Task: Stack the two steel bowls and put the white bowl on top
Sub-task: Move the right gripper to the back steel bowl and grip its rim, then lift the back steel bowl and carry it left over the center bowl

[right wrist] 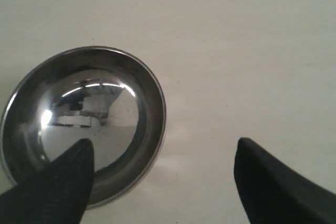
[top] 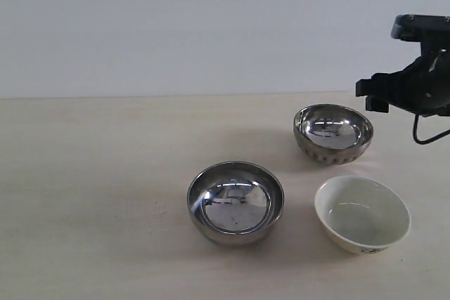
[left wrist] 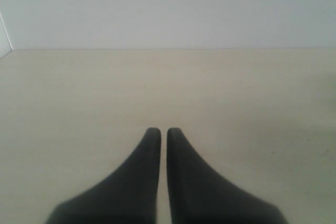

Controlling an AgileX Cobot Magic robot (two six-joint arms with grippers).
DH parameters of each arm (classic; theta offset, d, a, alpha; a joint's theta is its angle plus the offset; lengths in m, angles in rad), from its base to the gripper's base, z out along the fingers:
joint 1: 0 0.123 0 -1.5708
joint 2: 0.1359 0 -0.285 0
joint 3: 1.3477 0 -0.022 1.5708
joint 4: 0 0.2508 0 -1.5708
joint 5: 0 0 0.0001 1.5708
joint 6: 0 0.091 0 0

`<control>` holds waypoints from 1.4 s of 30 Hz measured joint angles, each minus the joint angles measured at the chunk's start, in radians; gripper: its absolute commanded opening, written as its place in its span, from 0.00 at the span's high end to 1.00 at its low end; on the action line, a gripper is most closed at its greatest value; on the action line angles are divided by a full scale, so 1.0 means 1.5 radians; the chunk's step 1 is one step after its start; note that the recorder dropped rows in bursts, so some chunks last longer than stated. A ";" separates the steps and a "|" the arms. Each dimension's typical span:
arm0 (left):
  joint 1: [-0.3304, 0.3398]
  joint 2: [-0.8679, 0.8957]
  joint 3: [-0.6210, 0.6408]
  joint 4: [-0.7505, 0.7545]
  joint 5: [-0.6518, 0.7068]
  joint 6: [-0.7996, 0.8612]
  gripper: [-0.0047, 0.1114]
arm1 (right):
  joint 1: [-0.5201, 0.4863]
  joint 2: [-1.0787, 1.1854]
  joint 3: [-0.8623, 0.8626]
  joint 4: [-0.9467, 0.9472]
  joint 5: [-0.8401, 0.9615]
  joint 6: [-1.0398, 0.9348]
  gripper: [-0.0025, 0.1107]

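The exterior view shows us three bowls standing apart and unstacked, all upright. The smooth-sided round shiny steel bowl (top: 235,202) sits nearest the middle. The small round cream-white ceramic bowl (top: 362,213) is to its right, with a small dark mark low on its outside. The round shiny steel bowl with a row of dimples (top: 333,133) stands farther back, behind the ceramic bowl. All three rest on the pale wooden worktop (top: 105,209).

The black right hand (top: 376,94) hangs in the air just up and to the right of the dimpled bowl, clear of it. In the right wrist view we find its fingers spread wide with nothing between them. One fingertip overlaps the bowl's rim in the picture, and the other stands over bare worktop.

The left hand (left wrist: 163,131) appears only in the left wrist view. Its two dark fingers are drawn together with only a thin slit between them, and they grip nothing above the bare worktop.
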State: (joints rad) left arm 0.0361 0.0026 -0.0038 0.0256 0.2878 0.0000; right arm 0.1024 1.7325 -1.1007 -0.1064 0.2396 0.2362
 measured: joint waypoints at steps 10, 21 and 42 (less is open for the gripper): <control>0.000 0.000 0.000 0.000 0.000 0.000 0.93 | 0.000 0.172 -0.105 0.005 0.000 0.000 0.39; 0.000 0.000 0.000 0.000 0.000 0.000 0.93 | 0.000 0.271 -0.148 0.019 -0.014 0.000 0.61; 0.000 0.000 0.000 0.000 0.000 0.000 0.93 | 0.000 0.201 -0.149 0.037 -0.019 -0.009 0.98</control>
State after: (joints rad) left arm 0.0361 0.0026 -0.0038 0.0256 0.2878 0.0000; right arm 0.1024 2.0340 -1.3248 -0.0516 0.2113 0.2223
